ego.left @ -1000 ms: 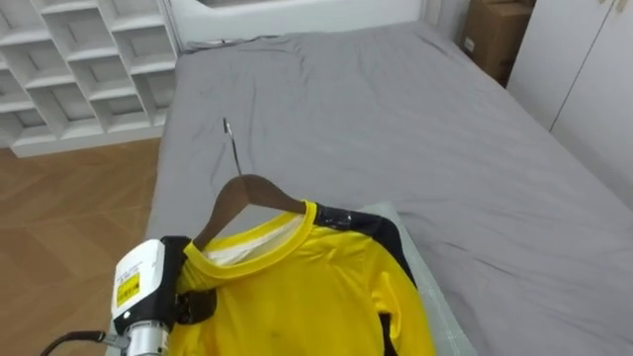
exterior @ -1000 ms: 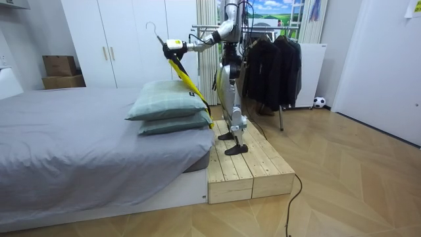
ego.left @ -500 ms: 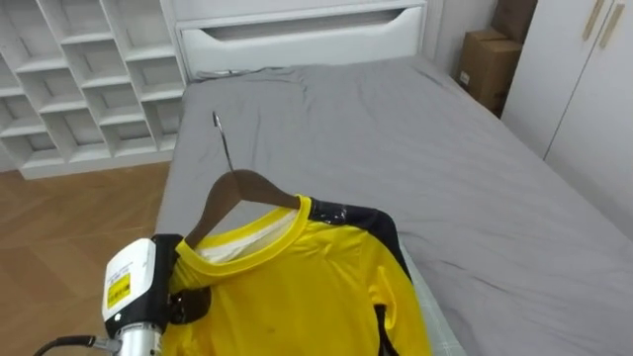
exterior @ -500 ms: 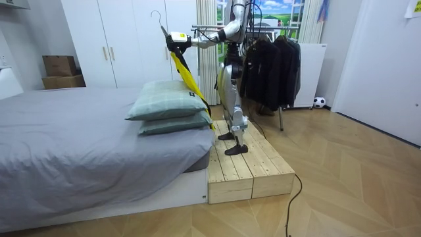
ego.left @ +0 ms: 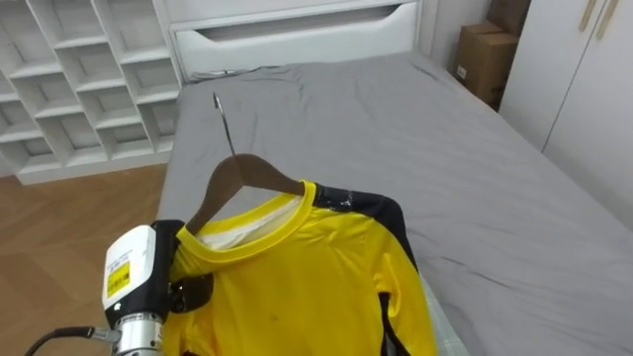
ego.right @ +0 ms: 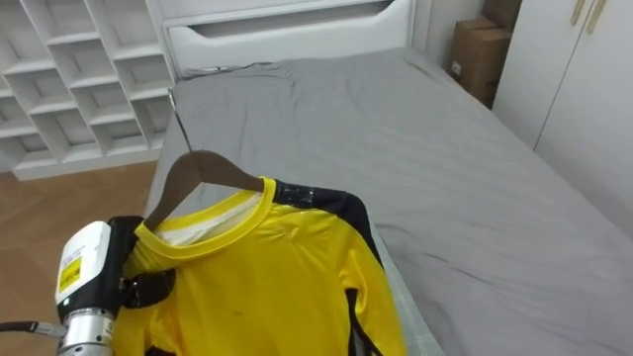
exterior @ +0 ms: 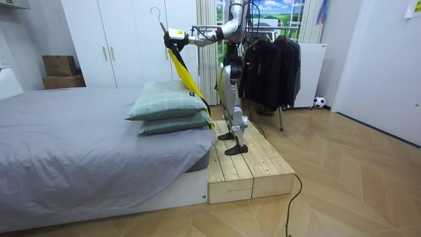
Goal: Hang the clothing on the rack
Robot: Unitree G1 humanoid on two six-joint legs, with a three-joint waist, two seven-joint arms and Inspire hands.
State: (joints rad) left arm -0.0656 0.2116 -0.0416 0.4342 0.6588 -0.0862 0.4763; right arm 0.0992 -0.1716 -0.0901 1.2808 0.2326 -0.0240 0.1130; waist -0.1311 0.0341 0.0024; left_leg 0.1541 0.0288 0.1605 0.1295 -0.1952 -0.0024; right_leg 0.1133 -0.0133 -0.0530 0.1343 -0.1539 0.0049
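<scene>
Since a second ago the left hand has risen, as the room view shows: the hanger's hook now stands higher against the white wardrobe doors than it did. The eye views have shifted as a whole as well.

Left hand: it sits at the near end of the wooden hanger, right at the shoulder of the yellow shirt, and the arm is stretched out over the bed. The hand is closed on the hanger.

Hanger: clear of the bed, tilted, with the metal hook pointing up and away from the robot.

Shirt: on the hanger, collar round the hanger's neck, with a dark panel across the far shoulder. In the room view it hangs in a slanted line from the hand down beside the two stacked pillows. Contact with them cannot be told.

Surroundings: the robot stands on a wooden platform at the pillow end of the grey bed. A clothes rack with dark garments is just behind it. White shelves and a cardboard box lie beyond the bed's far end.
</scene>
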